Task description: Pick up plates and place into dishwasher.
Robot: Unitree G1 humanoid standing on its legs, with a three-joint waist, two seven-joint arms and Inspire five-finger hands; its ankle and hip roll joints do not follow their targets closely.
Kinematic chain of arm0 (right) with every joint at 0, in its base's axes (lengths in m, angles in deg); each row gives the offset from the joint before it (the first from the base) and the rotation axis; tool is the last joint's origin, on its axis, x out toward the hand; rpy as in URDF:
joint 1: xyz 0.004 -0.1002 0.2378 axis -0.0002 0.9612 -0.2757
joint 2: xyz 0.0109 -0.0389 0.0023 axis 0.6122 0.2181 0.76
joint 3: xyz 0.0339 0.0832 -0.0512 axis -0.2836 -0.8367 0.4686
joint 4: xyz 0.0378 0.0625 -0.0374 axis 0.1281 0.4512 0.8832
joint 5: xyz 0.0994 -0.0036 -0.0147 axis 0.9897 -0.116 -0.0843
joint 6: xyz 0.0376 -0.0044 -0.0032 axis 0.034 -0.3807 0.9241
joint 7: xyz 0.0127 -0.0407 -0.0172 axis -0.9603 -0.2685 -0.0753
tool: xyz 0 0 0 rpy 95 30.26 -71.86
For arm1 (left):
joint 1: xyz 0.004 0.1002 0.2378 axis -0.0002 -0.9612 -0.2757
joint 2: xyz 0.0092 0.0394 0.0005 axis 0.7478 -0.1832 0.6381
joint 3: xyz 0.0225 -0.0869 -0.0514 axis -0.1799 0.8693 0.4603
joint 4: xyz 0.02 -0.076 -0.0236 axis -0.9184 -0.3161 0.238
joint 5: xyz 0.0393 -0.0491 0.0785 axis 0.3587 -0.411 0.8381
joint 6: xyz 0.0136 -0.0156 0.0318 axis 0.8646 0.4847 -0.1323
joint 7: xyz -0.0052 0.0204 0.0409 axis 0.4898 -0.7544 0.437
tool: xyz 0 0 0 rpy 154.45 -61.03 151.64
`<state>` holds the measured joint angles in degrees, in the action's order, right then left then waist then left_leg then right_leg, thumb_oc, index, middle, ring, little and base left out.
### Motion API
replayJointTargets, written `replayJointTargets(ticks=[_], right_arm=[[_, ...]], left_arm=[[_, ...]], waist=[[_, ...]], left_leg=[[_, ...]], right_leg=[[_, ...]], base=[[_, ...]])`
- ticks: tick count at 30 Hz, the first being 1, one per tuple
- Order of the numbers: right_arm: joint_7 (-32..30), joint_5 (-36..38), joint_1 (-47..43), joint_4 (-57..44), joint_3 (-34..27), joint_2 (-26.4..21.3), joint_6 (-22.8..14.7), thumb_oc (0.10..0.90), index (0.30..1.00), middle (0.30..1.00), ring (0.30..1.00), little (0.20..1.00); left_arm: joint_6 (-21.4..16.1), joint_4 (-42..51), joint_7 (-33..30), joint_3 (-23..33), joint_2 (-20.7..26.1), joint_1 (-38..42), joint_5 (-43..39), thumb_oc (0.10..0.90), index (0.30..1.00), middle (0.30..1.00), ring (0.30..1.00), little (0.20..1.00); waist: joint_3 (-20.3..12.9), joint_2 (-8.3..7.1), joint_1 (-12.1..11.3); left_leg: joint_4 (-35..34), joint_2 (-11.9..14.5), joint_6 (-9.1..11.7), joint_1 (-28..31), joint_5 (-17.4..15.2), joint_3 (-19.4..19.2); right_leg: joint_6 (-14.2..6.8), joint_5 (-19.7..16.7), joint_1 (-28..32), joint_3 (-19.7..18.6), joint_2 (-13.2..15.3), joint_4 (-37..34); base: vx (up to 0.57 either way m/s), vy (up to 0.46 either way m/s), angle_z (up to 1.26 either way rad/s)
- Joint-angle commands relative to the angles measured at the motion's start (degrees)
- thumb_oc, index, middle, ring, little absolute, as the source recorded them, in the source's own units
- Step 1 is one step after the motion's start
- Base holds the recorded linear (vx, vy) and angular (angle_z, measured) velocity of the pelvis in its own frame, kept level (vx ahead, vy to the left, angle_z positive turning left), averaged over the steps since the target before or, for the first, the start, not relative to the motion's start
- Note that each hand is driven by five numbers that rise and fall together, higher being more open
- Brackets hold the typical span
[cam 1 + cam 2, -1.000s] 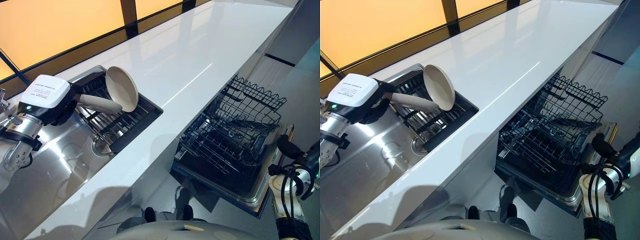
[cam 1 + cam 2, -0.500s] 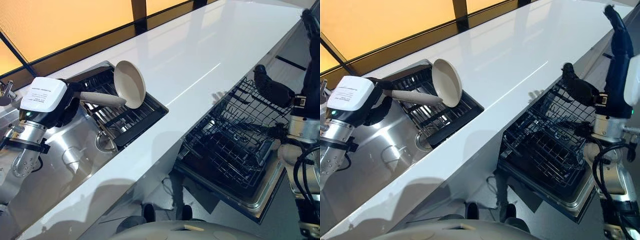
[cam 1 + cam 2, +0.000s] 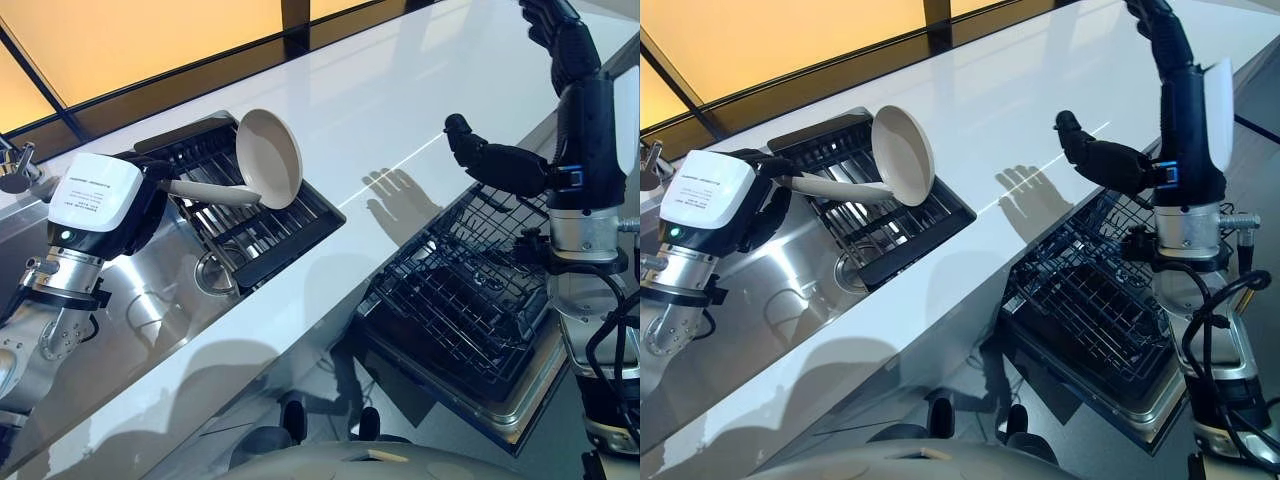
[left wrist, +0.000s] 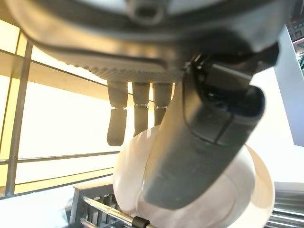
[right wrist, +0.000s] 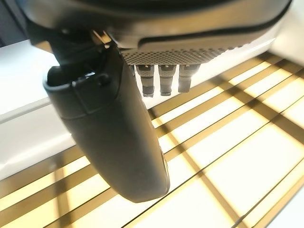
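Your left hand (image 3: 150, 195) is clamped on a cream plate (image 3: 270, 158) above the sink rack (image 3: 245, 225). Your right hand (image 3: 1095, 155) is raised with open, empty fingers over the white bench (image 3: 400, 100), beside the dishwasher basket (image 3: 470, 280).

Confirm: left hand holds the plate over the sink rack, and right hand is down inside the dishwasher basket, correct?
Not quite. The left hand does hold the plate over the sink rack, but the left eye view shows the right hand raised above the dishwasher basket, over the counter edge.
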<state>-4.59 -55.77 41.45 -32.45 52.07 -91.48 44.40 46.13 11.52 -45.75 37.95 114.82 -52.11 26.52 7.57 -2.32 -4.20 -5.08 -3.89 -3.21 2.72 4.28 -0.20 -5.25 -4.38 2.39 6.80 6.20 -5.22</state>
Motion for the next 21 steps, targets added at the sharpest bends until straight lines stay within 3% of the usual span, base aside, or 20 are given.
replayJointTargets(ticks=[1,8,21], right_arm=[[-0.74,4.04,-8.33,-3.8,1.82,-6.07,-2.55,0.8,0.9,0.9,0.9,0.9],[-0.65,4.25,-9.93,-2.46,4.07,-6.18,-2.15,0.8,0.9,0.9,0.9,0.9],[0.98,4.62,-9.14,-0.67,3.45,-5.97,-2.47,0.8,0.9,0.9,0.9,0.9]], left_arm=[[-2.02,9.8,-9.51,12.93,0.55,18.34,-3.84,0.1,0.3,0.3,0.3,0.2],[-6.42,8.65,4.09,9.82,1.68,17.51,-9.79,0.1,0.3,0.3,0.3,0.2],[-10.01,5.92,12.3,9.81,2.58,17.18,-14.76,0.1,0.3,0.3,0.3,0.2]], waist=[[-6.46,3.46,1.23],[-5.98,3.96,0.15],[-5.59,4.56,0.09]], left_leg=[[0.08,-1.51,1.37,3.4,-7.73,0.82],[0.18,-1.56,1.4,3.64,-7.84,1.33],[0.22,-1.63,1.11,3.71,-7.67,1.58]], right_leg=[[0.8,8.43,1.79,2.73,-5.93,5.24],[0.86,8.91,2.83,4.26,-6.05,4.77],[1.17,9.17,3.14,4.61,-6.31,4.75]], base=[[-0.02,-0.037,0.17],[0.0,-0.021,0.06],[0.0,-0.002,0.0]])
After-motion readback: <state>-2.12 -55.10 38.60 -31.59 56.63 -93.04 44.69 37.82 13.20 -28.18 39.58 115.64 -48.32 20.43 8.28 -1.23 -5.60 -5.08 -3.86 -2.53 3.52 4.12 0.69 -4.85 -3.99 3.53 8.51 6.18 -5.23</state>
